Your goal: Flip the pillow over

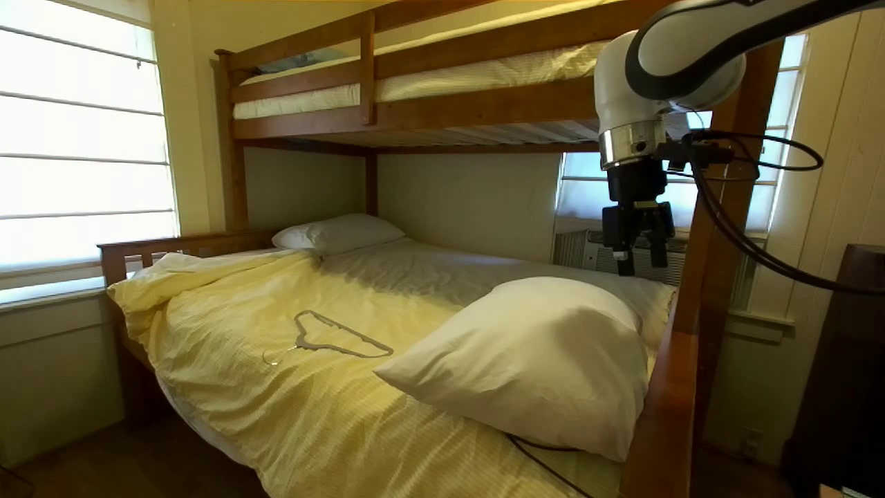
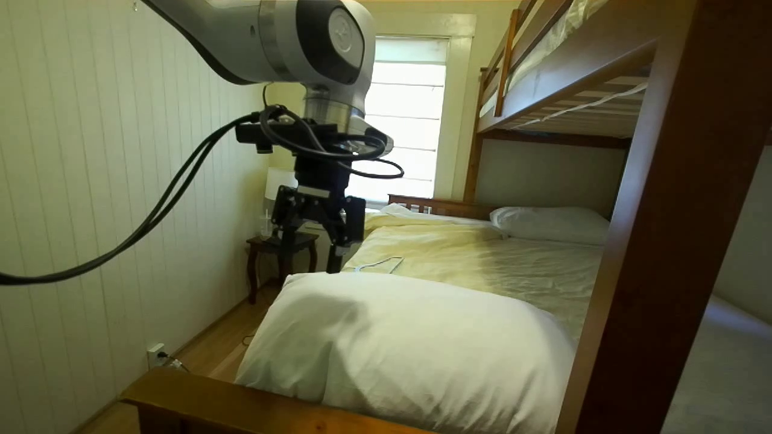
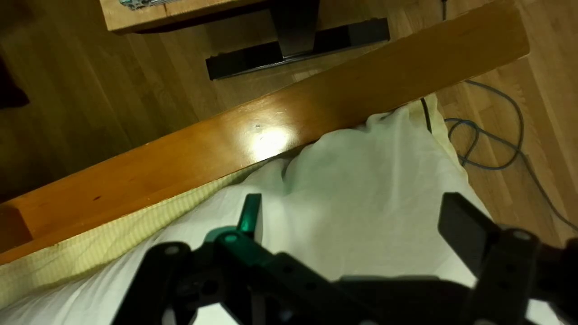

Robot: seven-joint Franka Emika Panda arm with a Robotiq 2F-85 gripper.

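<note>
The pillow is large, plump and cream-white, and lies at the near end of the lower bunk. It shows in both exterior views (image 1: 525,366) (image 2: 416,349), with soft wrinkles and a raised, rounded top. In the wrist view the pillow (image 3: 361,180) fills the space below and between the fingers. My gripper points down and is above the pillow, apart from it, as both exterior views show (image 1: 641,263) (image 2: 310,260). In the wrist view the gripper (image 3: 354,216) is open, its fingers wide apart with nothing between them. The pillow's underside is hidden.
The wooden end rail (image 3: 257,122) runs along the pillow's edge. A bed post (image 2: 639,241) and the upper bunk (image 1: 484,97) stand close by. A hanger (image 1: 339,342) lies on the yellow bedsheet (image 1: 242,373). A smaller white pillow (image 1: 352,234) lies at the far end. A black cable (image 1: 546,467) runs beneath the pillow.
</note>
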